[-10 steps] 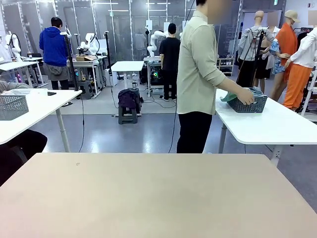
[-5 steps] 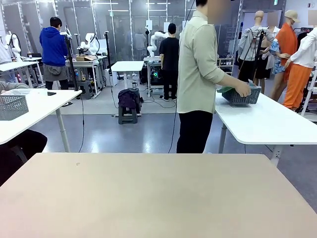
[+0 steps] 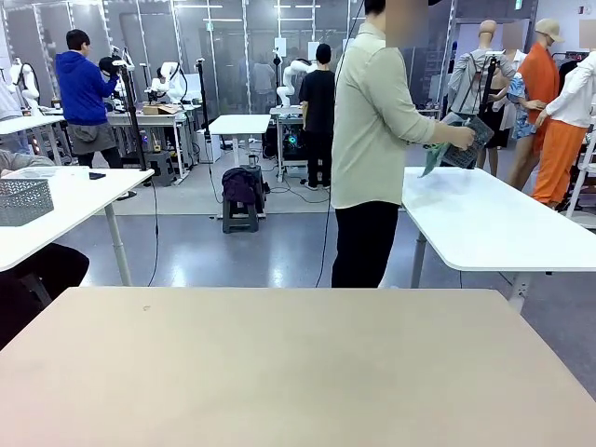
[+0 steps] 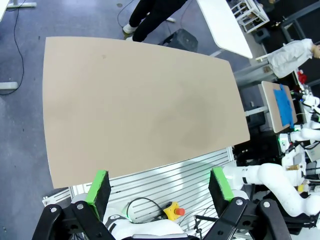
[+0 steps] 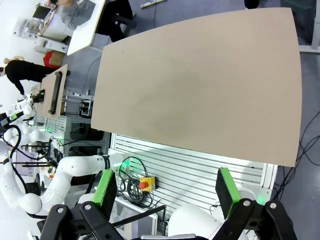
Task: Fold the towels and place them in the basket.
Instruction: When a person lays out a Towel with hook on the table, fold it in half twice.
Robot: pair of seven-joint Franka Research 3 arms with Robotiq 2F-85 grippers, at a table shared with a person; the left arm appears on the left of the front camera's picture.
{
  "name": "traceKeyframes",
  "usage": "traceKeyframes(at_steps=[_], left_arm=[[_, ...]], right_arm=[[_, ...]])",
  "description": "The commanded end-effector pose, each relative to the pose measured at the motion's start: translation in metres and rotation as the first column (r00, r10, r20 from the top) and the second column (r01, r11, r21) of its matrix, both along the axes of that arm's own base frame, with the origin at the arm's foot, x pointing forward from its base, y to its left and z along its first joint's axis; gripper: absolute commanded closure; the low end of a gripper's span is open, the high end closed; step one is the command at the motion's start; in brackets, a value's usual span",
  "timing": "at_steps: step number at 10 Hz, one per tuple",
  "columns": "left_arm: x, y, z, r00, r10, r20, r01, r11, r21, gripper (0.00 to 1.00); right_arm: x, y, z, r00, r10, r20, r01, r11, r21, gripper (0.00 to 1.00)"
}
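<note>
Beyond the far edge of the tan table (image 3: 298, 372), a person (image 3: 372, 121) stands turned toward a white side table (image 3: 503, 223). Their hands hold the dark basket (image 3: 465, 147) up and tilted. A sea-green towel (image 3: 431, 161) hangs out of its lower side. My left gripper (image 4: 159, 182) is open, high above the tan table (image 4: 140, 105), with nothing between its green pads. My right gripper (image 5: 165, 185) is also open and holds nothing, high over the same table (image 5: 200, 85).
A paler grey mesh basket (image 3: 23, 200) stands on a white table (image 3: 65, 209) at the left. Other people work at benches far behind. The robot's base with a red stop button (image 4: 179, 211) lies below the table's near edge.
The person has lifted the basket off the white side table and tipped it, so the green towel now hangs out. Both grippers stay as they were.
</note>
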State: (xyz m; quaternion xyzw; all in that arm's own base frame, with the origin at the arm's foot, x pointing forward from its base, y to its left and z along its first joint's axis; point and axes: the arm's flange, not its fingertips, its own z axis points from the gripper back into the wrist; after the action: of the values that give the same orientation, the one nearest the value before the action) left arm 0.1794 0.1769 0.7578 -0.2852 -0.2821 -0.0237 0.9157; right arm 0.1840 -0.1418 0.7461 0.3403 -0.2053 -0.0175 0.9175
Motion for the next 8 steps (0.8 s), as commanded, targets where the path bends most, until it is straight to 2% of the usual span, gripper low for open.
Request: traceKeyframes(at_steps=[1, 8], left_arm=[[-0.0008, -0.0004, 0.0005, 1.0, 0.004, -0.001, -0.004, 1.0, 0.002, 0.0], [-0.0008, -0.0004, 0.0005, 1.0, 0.004, -0.001, -0.004, 1.0, 0.002, 0.0]], right_arm=[[-0.0001, 0.0004, -0.0003, 1.0, -0.003, 0.001, 0.003, 1.0, -0.003, 0.0], [-0.0001, 0.0004, -0.0003, 1.0, -0.003, 0.001, 0.003, 1.0, -0.003, 0.0]])
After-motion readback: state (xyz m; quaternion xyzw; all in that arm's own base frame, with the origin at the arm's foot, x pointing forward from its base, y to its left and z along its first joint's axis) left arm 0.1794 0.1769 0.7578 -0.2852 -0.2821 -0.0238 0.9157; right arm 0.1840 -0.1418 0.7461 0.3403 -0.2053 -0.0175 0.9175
